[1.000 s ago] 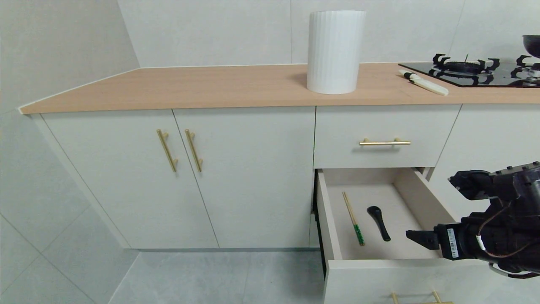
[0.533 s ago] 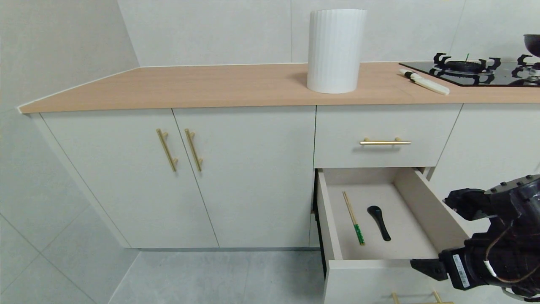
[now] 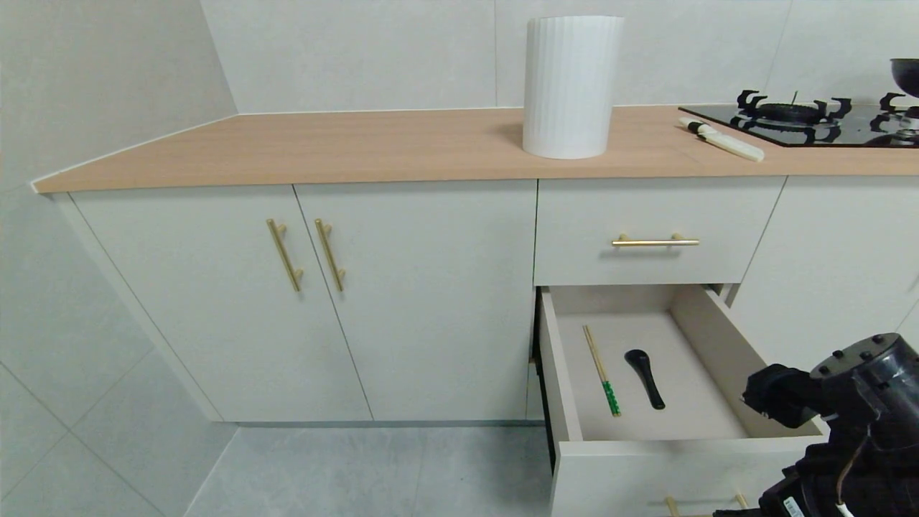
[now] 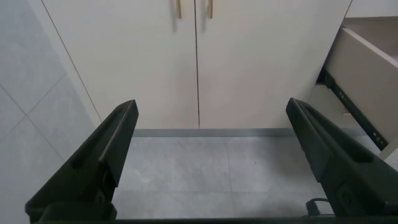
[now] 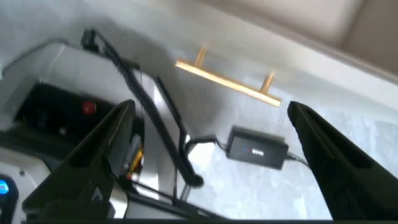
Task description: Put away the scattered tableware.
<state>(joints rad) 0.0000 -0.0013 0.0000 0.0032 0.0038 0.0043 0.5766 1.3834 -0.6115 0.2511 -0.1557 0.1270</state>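
Fingers of the left gripper stand wide apart and hold nothing, above the floor before the closed cabinet doors. Those of the right gripper are likewise spread wide and empty, low down and facing a gold handle on a drawer front. Inside the open drawer a pair of chopsticks and a black spoon lie side by side without touching, the chopsticks nearer the left wall, while on the tabletop a pale knife lies just beside the stove and a white ribbed canister stands upright.
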